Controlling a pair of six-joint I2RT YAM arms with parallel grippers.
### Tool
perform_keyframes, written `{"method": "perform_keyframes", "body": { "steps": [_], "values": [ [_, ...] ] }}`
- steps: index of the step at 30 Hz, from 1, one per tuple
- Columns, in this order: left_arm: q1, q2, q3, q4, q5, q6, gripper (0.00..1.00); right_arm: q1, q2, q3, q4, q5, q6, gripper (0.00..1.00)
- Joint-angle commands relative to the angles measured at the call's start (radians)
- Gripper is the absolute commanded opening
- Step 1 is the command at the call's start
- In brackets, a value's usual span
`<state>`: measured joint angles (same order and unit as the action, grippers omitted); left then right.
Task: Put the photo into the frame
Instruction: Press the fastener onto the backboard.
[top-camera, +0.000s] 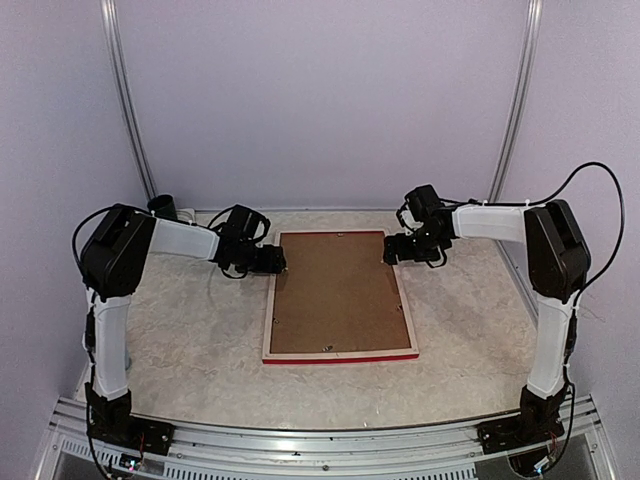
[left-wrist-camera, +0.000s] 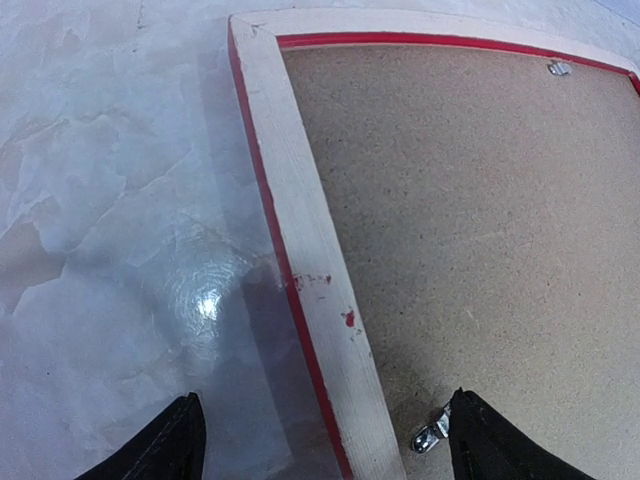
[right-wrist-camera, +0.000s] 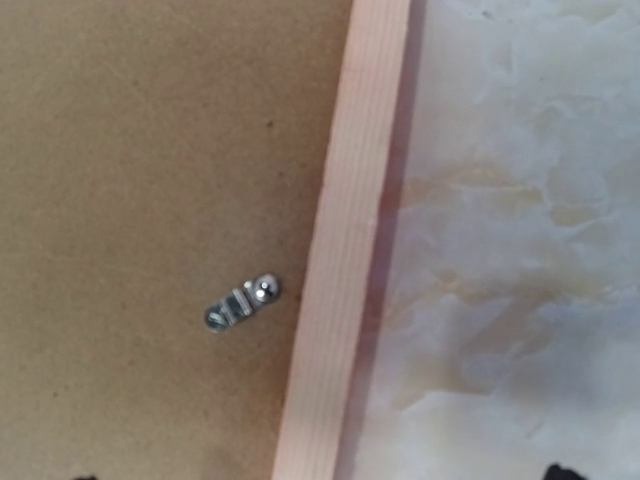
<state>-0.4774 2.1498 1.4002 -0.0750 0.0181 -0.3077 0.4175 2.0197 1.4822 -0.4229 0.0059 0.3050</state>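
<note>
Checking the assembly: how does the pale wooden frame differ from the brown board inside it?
The pale wooden frame is a narrow light border with red edges; the brown backing board is a wide, speckled brown panel filling its opening. The frame shows straight grain and red paint marks; the board carries small metal clips. Both are rectangular and lie flat on the marbled table.

A: Where is the white-and-black left arm (top-camera: 110, 300)?

B: It rises from the near left corner of the pale marbled worktop (top-camera: 180, 340), elbow bent, forearm reaching inward. Its black two-finger left end effector (top-camera: 274, 262) hangs low, fingers (left-wrist-camera: 182, 445) spread wide, gripping nothing.

A: And the white-and-black right arm (top-camera: 553, 300)?

B: Mirrored from the near right corner. Its black right end effector (top-camera: 392, 250) faces inward too, jaws wide apart and empty, fingertips (right-wrist-camera: 556, 472) barely visible in its wrist view.
</note>
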Motion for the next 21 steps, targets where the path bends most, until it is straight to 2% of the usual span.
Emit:
{"method": "perform_keyframes", "body": {
  "steps": [1,5,21],
  "values": [
    [-0.010,0.034,0.034,-0.039,-0.002,0.041,0.82,-0.005,-0.009,-0.020,0.018,-0.004,0.003,0.96],
    [-0.010,0.042,0.043,-0.049,-0.008,0.046,0.79,-0.006,-0.007,-0.020,0.018,-0.004,0.003,0.96],
    [-0.012,0.018,0.034,-0.067,0.059,0.126,0.80,-0.005,0.004,-0.018,0.008,-0.031,0.000,0.96]
  ]
}}
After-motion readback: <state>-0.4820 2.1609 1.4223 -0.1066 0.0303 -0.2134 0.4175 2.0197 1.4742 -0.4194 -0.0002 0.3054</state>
